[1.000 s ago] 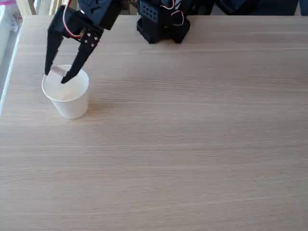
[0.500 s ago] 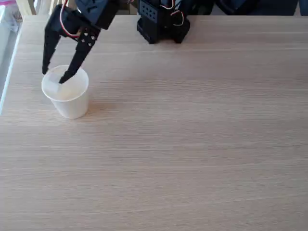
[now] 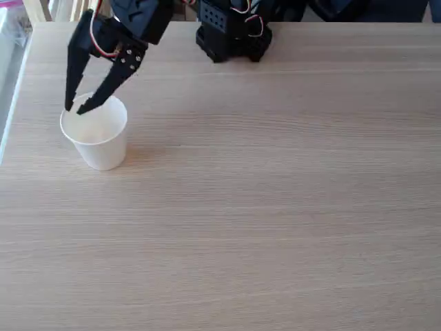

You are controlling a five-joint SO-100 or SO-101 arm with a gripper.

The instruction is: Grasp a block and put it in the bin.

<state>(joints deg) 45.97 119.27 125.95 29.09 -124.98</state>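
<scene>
From where I stand I see one black robot arm with one claw hanging right over the top of one white cup, the bin. The bin stands up straight on the pale wooden desk, far out toward nine o'clock in the fixed view, with the arm's black base up at twelve o'clock. The claw points down, and its two tips sit just at the cup's back rim, on the ten o'clock side of the opening. The tips stand only a little way apart, a narrow gap, and I see nothing pinched between them. I look for the block, the tiny white cube, and I cannot pick it out. It is not lying on the bare desk. The inside of the cup is all white, so a white cube in there would be hard to see. My guess is that it is already down in the bin, but I cannot be sure. So the bin lies straight below the claw, toward five o'clock from the tips. If the drop is done, I think the arm only needs to lift up and away without knocking the rim, since a light paper cup tips easily.
</scene>
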